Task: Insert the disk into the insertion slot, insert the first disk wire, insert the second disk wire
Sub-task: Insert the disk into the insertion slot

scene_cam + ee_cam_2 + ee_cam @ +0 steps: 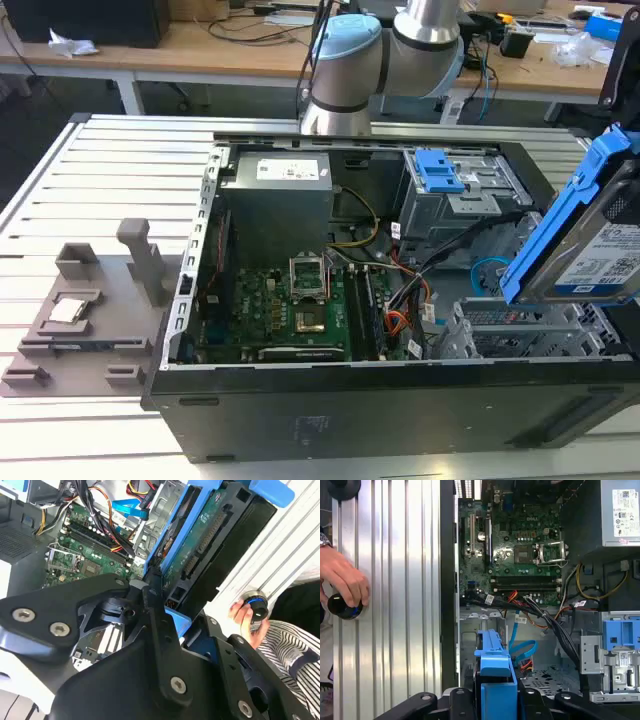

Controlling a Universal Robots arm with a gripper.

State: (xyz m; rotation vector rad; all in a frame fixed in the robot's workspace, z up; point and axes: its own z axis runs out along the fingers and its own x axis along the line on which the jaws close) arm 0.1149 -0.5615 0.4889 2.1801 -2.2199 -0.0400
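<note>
The disk (600, 250), a silver-grey drive with a white label in a bright blue carrier, hangs tilted over the open computer case at the exterior view's right. My gripper (495, 700) is shut on it, with black fingers (457, 700) on either side of the blue carrier (494, 672). The second wrist view shows the disk's circuit-board underside (200, 545) between those fingers. The insertion slot (510, 325), a low grey perforated cage, lies just below the disk, and its perforated floor (547, 675) is bare. A blue flat cable (524, 647) and a black wire bundle (555, 625) lie beside the slot.
A taller grey cage with a blue latch (440, 170) stands behind the slot. The motherboard (290, 310) and power supply (280, 195) fill the rest of the case. A person's hand (342, 580) rests on a black knob (342, 607) on the slatted table (395, 605). A grey fixture (85, 310) sits at the exterior view's left.
</note>
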